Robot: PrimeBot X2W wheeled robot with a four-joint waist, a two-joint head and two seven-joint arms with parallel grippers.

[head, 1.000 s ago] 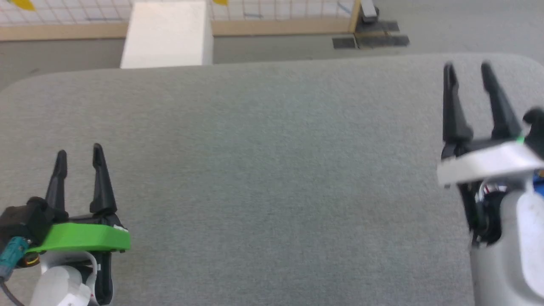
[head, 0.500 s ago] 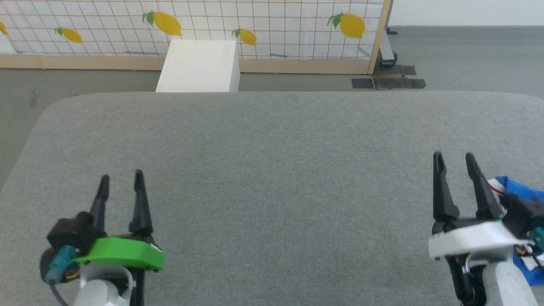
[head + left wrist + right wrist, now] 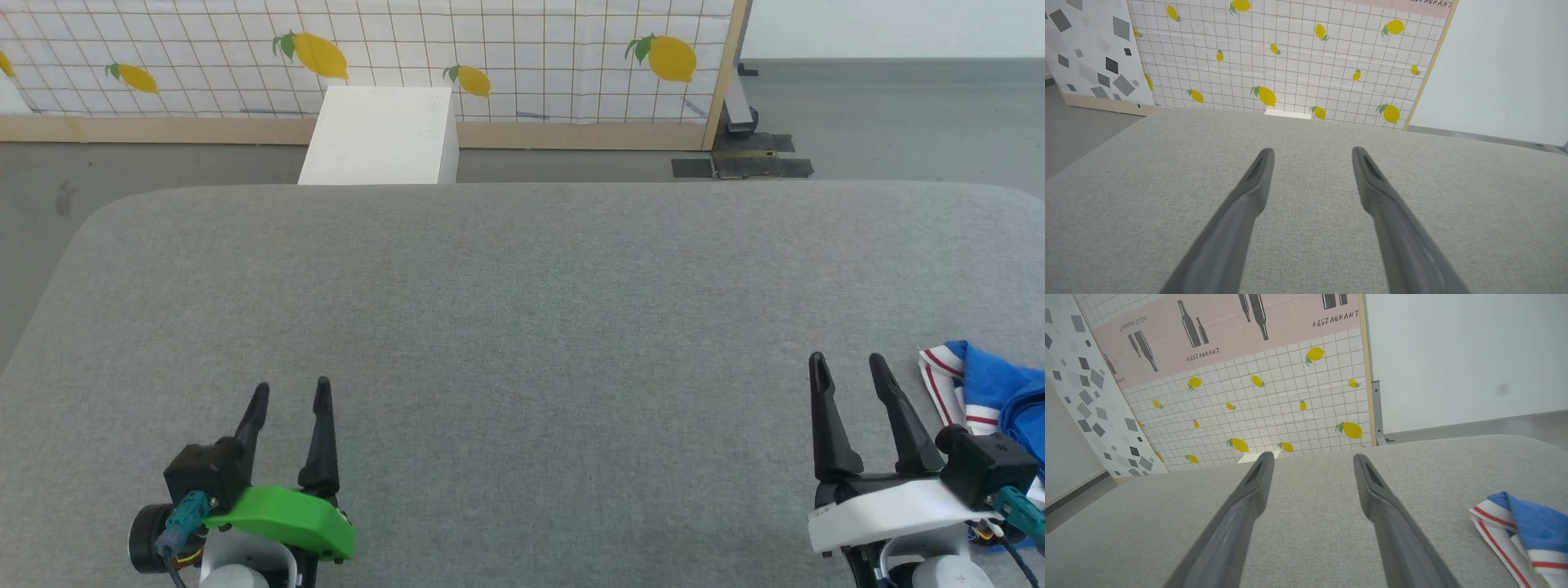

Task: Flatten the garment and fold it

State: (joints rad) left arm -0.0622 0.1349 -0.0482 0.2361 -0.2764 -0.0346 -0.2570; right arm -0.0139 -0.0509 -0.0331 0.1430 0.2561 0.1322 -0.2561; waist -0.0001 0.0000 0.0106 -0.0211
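Grey woven fabric covers the surface (image 3: 522, 327), and the head camera has just swung to take in more of it. A second ago the picture was a blurred close look at the cloth. Now the far edge, the white box (image 3: 380, 135) behind it and the lemon-print panel (image 3: 490, 49) are all sharp. That shift is the camera's, not the things'.

At the near left the left gripper (image 3: 292, 385) hovers over bare cloth, its fingers (image 3: 321, 441) spread apart and holding nothing, as they were a second ago. The middle of the surface is bare.

At the near right the right gripper (image 3: 847, 359) also has its fingers wide and free. It sits lower in the picture than before. Just beside it, at the far right edge, lies the garment (image 3: 992, 384), a bunched blue heap with red-and-white striped trim. Only part of it showed a second ago.

With the shirt now found, I judge the task barely begun: it is crumpled off to one side and no finger touches it. The likely next step is a reach by the right arm.
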